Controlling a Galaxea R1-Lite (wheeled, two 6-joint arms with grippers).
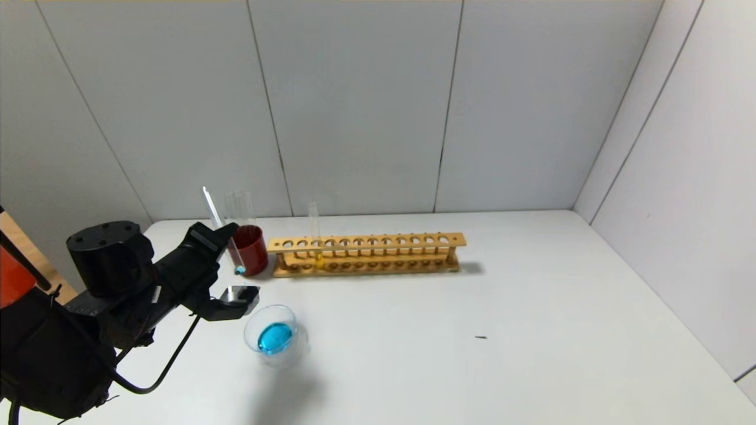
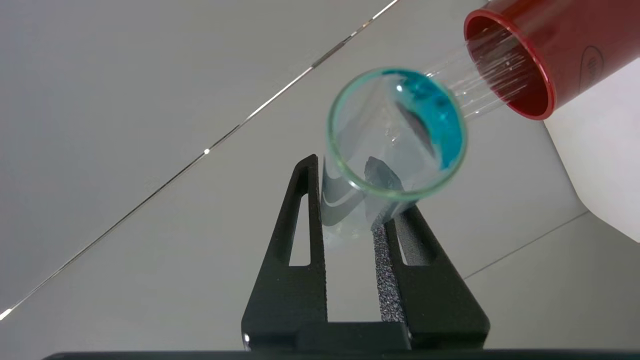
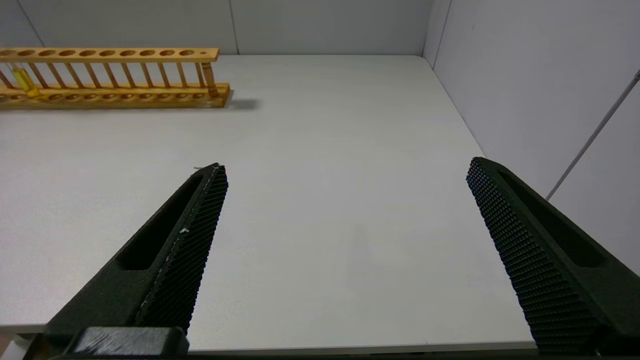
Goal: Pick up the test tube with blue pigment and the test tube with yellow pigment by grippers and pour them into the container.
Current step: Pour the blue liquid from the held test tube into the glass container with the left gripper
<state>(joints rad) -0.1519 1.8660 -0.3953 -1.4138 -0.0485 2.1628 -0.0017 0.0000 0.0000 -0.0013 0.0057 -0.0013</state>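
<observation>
The left pincer is clamped narrow and reaches forward; the right pincer is spread wide.

We see the left gripper as a black body with a black cylinder on top bearing small holes, perhaps screw sockets, a looping black cable beneath, and an orange-red arm segment behind. Its fingers are black, slotted wedges with rough pads. The right gripper has matching black fingers with dimpled faces.

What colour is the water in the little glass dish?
Bright blue liquid in the container, clearest in the head view.
</observation>
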